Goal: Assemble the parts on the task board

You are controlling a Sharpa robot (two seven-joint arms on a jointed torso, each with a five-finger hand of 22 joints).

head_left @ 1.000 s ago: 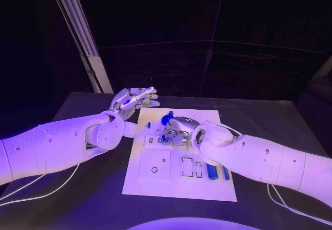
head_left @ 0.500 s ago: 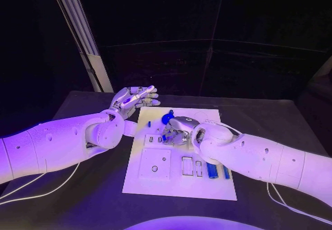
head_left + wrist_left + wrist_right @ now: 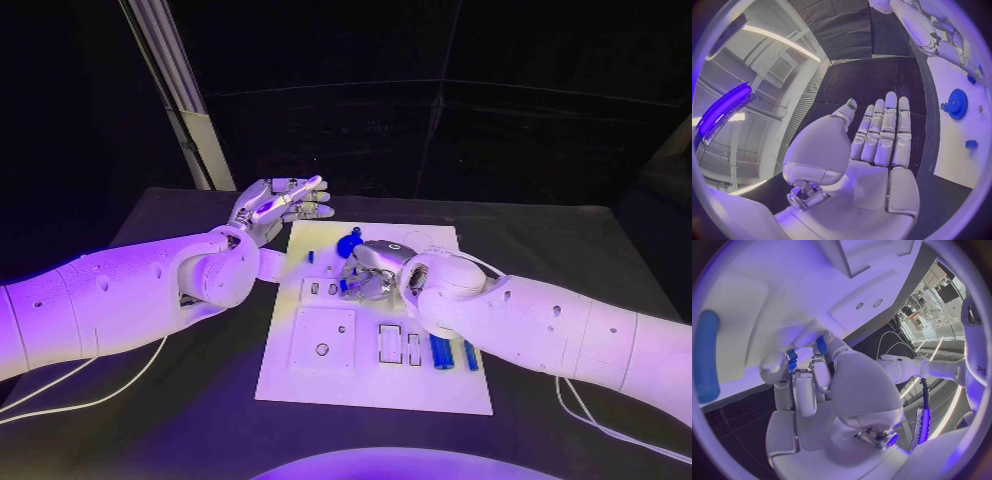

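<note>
The white task board (image 3: 368,385) lies in the middle of the black table. My right hand (image 3: 374,270) hovers low over the board's far half with its fingers curled down, and in the right wrist view its fingertips pinch a small blue part (image 3: 792,360). A blue gear (image 3: 349,245) stands just beyond that hand. My left hand (image 3: 283,204) is held flat and empty above the table beside the board's far left corner, palm (image 3: 873,165) bare and fingers straight. The left wrist view shows the gear (image 3: 957,103) and a small blue piece (image 3: 971,144).
Two long blue parts (image 3: 440,352) lie side by side near the board's right edge, under my right forearm. Rectangular slots (image 3: 391,344) and a raised square plate with round holes are on the board's near half. A pale upright post (image 3: 180,110) stands behind the table's far left.
Almost nothing differs. My right hand stays curled over the same spot with only a slight shift of the arm; my left hand has not moved.
</note>
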